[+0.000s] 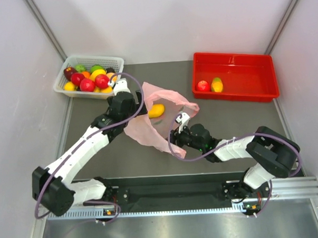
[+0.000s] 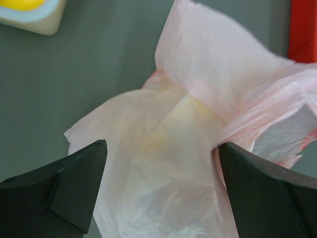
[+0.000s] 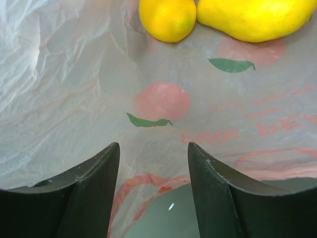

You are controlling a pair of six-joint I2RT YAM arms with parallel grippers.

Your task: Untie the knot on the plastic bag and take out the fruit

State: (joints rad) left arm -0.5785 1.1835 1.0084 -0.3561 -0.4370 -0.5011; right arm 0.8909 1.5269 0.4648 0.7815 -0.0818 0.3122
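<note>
The pink plastic bag [image 1: 160, 123] lies crumpled mid-table with its mouth open; no knot shows. A yellow fruit [image 1: 156, 110] lies inside it. My left gripper [image 1: 133, 110] is at the bag's left side, jaws open wide around a bulge of film [image 2: 173, 163]. My right gripper [image 1: 175, 133] is at the bag's near right edge, open, over the printed film [image 3: 158, 101]. In the right wrist view a small yellow-orange fruit [image 3: 167, 17] and a larger yellow oval one [image 3: 255, 17] lie on the film ahead. A red apple [image 1: 203, 86] and a mango [image 1: 216, 85] lie in the red tray [image 1: 252, 67].
A white basket [image 1: 111, 62] with a pile of several red, yellow and green fruits stands at the back left, just behind my left wrist; its corner [image 2: 47, 27] shows in the left wrist view. Grey walls close in on both sides.
</note>
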